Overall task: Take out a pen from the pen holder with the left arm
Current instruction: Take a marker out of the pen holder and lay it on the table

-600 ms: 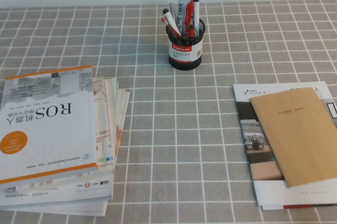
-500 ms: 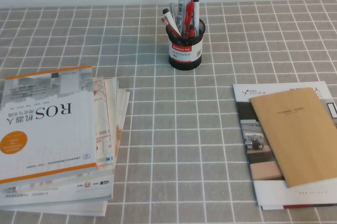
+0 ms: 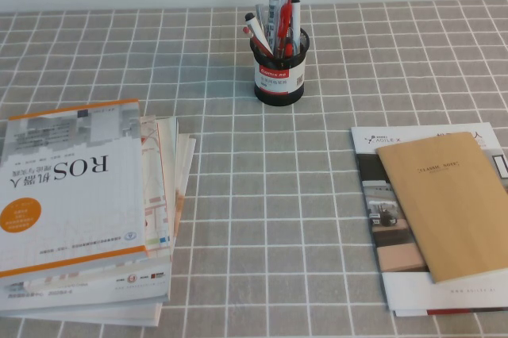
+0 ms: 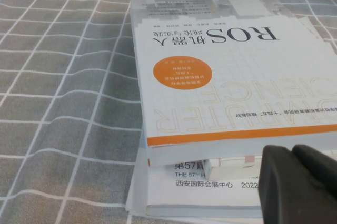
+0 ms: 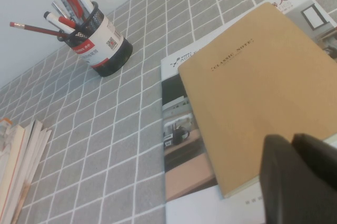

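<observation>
A black mesh pen holder [image 3: 279, 67] with a red and white label stands upright at the table's far middle; it also shows in the right wrist view as the holder [image 5: 102, 45]. Several pens [image 3: 278, 22] and a red pencil [image 5: 37, 29] stick out of it. Neither arm appears in the high view. My left gripper [image 4: 295, 153] is shut and empty, hovering over the near edge of the book stack, far from the holder. My right gripper [image 5: 295, 142] is shut and empty above the tan notebook.
A stack of books topped by a white and orange ROS book [image 3: 67, 187] lies at the near left. A tan notebook [image 3: 452, 203] rests on a white brochure [image 3: 373, 195] at the near right. Grey checked cloth [image 3: 270, 195] covers the table.
</observation>
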